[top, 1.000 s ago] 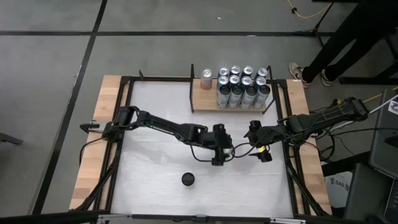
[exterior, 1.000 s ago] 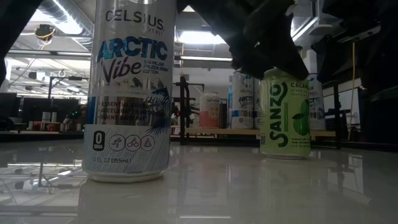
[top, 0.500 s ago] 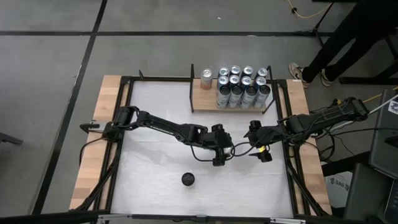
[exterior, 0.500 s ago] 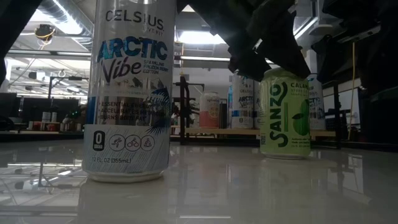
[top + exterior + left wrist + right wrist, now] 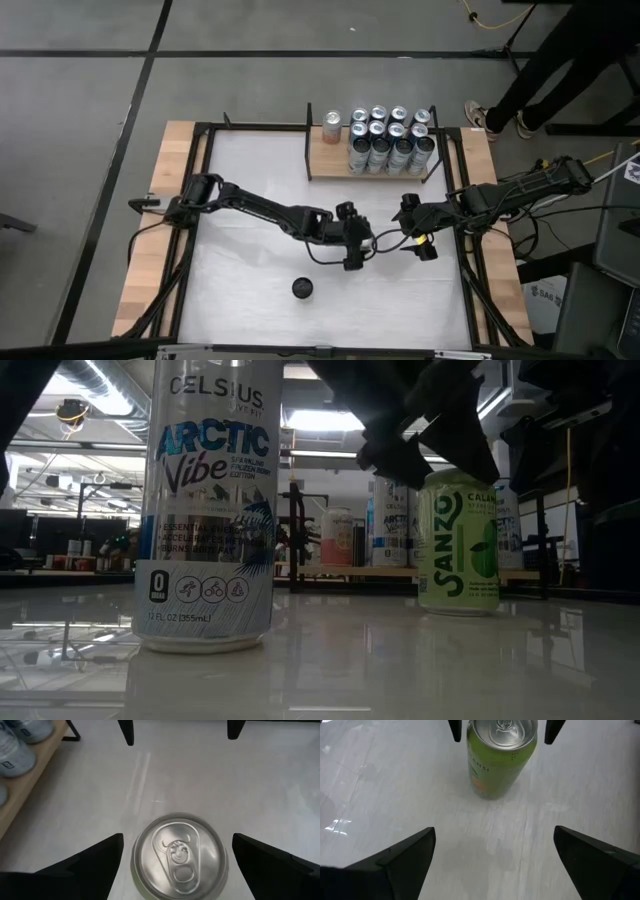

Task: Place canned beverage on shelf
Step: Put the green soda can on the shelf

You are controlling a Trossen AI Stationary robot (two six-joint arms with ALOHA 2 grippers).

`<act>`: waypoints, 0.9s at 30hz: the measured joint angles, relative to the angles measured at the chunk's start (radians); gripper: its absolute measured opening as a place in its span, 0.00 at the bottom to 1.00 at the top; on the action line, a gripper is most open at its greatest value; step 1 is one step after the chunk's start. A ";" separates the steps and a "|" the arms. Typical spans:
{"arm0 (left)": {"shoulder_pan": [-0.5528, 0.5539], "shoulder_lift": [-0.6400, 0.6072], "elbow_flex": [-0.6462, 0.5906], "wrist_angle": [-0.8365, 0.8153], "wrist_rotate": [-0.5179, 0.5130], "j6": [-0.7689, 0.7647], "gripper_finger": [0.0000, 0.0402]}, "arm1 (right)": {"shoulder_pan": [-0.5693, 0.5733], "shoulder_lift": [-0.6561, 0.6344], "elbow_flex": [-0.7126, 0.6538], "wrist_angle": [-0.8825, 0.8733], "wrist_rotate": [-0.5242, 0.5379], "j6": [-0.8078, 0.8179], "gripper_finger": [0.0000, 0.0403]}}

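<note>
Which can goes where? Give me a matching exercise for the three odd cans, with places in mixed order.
Things:
1. green can
2. pink can
3. blue-and-white can

Places:
A. at the left end of the shelf
B. alone on the table, far from the shelf
C. under the open left gripper

Pairs: 1-C, 2-A, 3-B
</note>
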 joint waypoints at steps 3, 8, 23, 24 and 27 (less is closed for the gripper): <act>-0.017 0.000 0.000 0.000 -0.042 -0.001 0.91 | 0.000 0.000 0.000 0.000 0.000 0.000 0.98; -0.037 0.000 0.000 0.000 -0.103 -0.004 0.91 | 0.000 0.000 0.000 0.000 0.000 0.000 0.98; -0.034 0.019 -0.001 -0.001 -0.106 -0.101 0.91 | 0.000 0.000 0.000 0.003 0.000 0.000 0.98; -0.034 0.019 -0.001 0.002 -0.106 -0.111 0.91 | 0.000 0.000 0.000 0.003 0.000 0.000 0.98; -0.034 0.019 -0.001 0.000 -0.116 -0.131 0.91 | 0.000 0.000 0.000 0.004 0.000 0.000 0.98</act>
